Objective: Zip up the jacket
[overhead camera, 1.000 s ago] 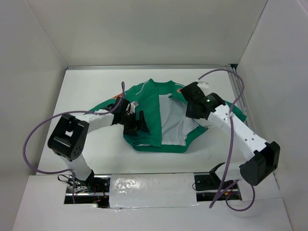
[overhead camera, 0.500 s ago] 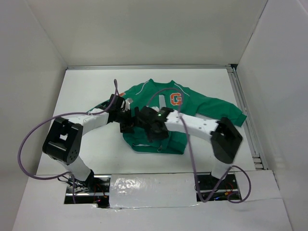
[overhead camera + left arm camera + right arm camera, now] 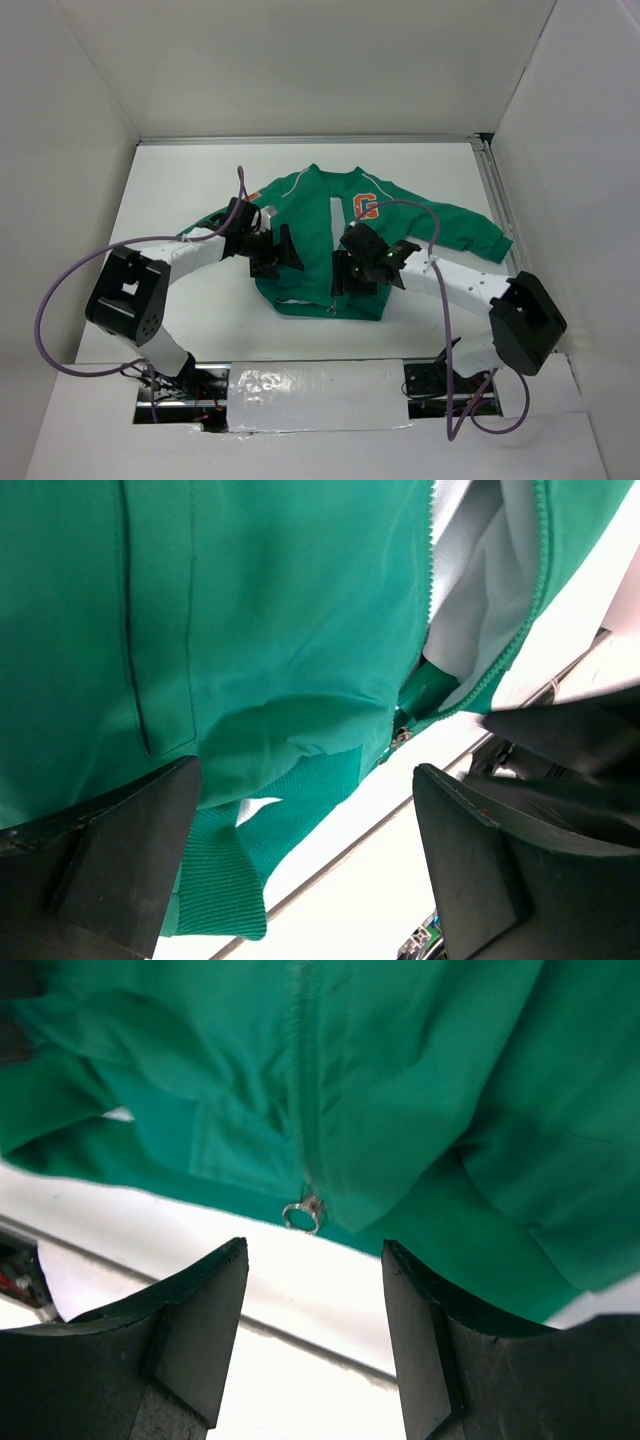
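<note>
The green jacket (image 3: pixel 300 205) lies flat on the white table, orange G patch (image 3: pixel 367 207) up, its two front panels side by side with a thin white strip of lining between them. A small metal zipper pull ring (image 3: pixel 301 1217) hangs at the hem (image 3: pixel 329 311). My right gripper (image 3: pixel 315 1305) is open just above that ring, holding nothing; from above it (image 3: pixel 343 280) sits over the lower right front panel. My left gripper (image 3: pixel 305 855) is open over the ribbed hem (image 3: pixel 225 880) of the left panel (image 3: pixel 283 256), with the white lining (image 3: pixel 480 610) showing beside it.
White walls enclose the table on three sides. A metal rail (image 3: pixel 497 220) runs along the right edge. A taped strip (image 3: pixel 300 385) covers the near edge between the arm bases. Purple cables loop from both arms.
My right arm swept from the jacket's right shoulder across to the middle, folding the right front panel shut over the lining, then opened and let go. The left gripper barely shifted.
</note>
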`<action>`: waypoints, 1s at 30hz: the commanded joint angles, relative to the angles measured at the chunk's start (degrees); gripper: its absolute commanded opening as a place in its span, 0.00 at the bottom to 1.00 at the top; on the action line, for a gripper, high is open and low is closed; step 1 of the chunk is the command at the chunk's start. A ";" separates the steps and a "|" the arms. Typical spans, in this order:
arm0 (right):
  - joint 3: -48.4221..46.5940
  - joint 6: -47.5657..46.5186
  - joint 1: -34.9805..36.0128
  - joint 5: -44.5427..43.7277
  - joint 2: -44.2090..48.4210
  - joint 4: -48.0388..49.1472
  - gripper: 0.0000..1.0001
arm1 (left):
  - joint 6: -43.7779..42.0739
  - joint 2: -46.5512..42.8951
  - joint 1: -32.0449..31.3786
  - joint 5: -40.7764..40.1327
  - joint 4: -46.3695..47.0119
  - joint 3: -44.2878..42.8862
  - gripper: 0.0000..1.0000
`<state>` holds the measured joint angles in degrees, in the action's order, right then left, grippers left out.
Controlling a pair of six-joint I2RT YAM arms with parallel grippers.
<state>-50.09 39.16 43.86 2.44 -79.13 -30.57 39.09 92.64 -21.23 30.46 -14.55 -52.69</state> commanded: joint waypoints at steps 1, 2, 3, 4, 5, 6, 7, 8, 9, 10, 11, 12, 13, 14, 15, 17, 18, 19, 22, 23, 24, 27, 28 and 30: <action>0.86 1.80 -1.05 2.04 -2.25 7.71 0.63 | -1.38 -2.90 -0.47 1.62 1.19 0.92 0.99; 1.48 2.15 -1.66 2.13 -3.56 8.15 0.63 | -1.47 -3.25 -0.47 1.62 1.36 1.09 0.99; 1.83 2.24 -1.93 2.31 -4.09 9.20 0.63 | -1.56 -3.43 -0.47 1.62 1.19 1.18 0.99; 2.01 2.33 -2.02 2.48 -4.53 9.64 0.63 | -1.74 -3.34 -0.47 1.45 1.19 1.18 0.99; 2.27 2.41 -2.19 2.66 -5.41 10.08 0.62 | -1.65 -3.34 -0.56 1.19 1.01 1.10 0.99; 2.53 2.42 -2.72 2.75 -5.77 10.70 0.62 | -1.65 -3.34 -0.56 1.10 0.92 1.09 0.99; 2.80 2.50 -2.81 2.75 -6.29 10.79 0.62 | -1.74 -3.34 -0.56 1.10 0.92 1.09 0.99; 2.97 2.50 -3.07 2.49 -6.38 10.79 0.62 | -1.74 -3.34 -0.56 1.10 0.92 1.09 0.99; 3.24 2.68 -3.34 2.31 -6.47 10.70 0.61 | -1.91 -3.34 -0.65 1.10 1.01 1.18 0.99; 4.02 3.03 -3.34 2.14 -6.04 10.70 0.61 | -1.91 -3.34 -0.56 1.18 1.01 1.01 0.99; 4.73 3.20 -3.43 2.31 -5.77 11.14 0.61 | -2.09 -3.34 -0.56 1.18 1.01 1.09 0.99; 5.78 3.21 -3.51 2.92 -5.16 11.32 0.61 | -2.09 -3.43 -0.56 1.10 1.01 1.09 0.99; 6.22 3.29 -3.51 3.19 -4.72 11.23 0.61 | -2.00 -3.43 -0.65 1.01 1.01 1.09 0.99; 6.66 3.29 -3.25 3.19 -4.28 11.41 0.61 | -2.09 -3.61 -0.56 1.09 1.01 1.01 0.99; 7.54 3.47 -3.16 3.19 -2.97 11.41 0.61 | -2.18 -3.61 -0.56 1.01 1.01 1.01 0.99; 8.42 3.82 -3.16 3.10 -1.65 11.32 0.61 | -2.26 -3.43 -0.74 0.74 1.01 0.83 0.99; 8.69 3.73 -3.16 3.36 -0.16 11.41 0.61 | -2.18 -3.34 -0.65 0.74 1.01 0.66 0.99; 8.95 3.65 -3.16 3.54 0.64 11.58 0.62 | -2.35 -3.26 -0.74 0.74 0.92 0.57 0.99; 10.44 3.30 -3.34 4.24 2.67 12.72 0.62 | -2.35 -2.73 -0.74 0.83 0.83 0.39 0.99; 10.97 3.03 -3.34 4.68 2.76 13.16 0.62 | -2.35 -2.73 -0.74 0.92 0.92 0.39 0.99; 11.06 2.60 -3.43 5.03 2.41 13.43 0.62 | -2.35 -2.73 -0.74 1.01 1.01 0.30 0.99; 11.15 2.33 -3.51 5.56 1.09 13.87 0.62 | -2.53 -2.82 -0.74 0.92 0.84 0.22 0.99; 11.15 2.59 -3.51 5.30 0.74 14.04 0.62 | -2.62 -2.82 -0.74 0.83 0.92 0.30 0.99; 11.50 2.59 -4.39 5.12 0.12 14.66 0.60 | -2.70 -3.17 -0.74 0.48 0.75 0.39 0.99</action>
<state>-39.62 42.17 40.47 7.20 -78.35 -19.59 37.63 90.98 -21.67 30.52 -14.50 -52.05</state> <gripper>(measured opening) 0.602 0.993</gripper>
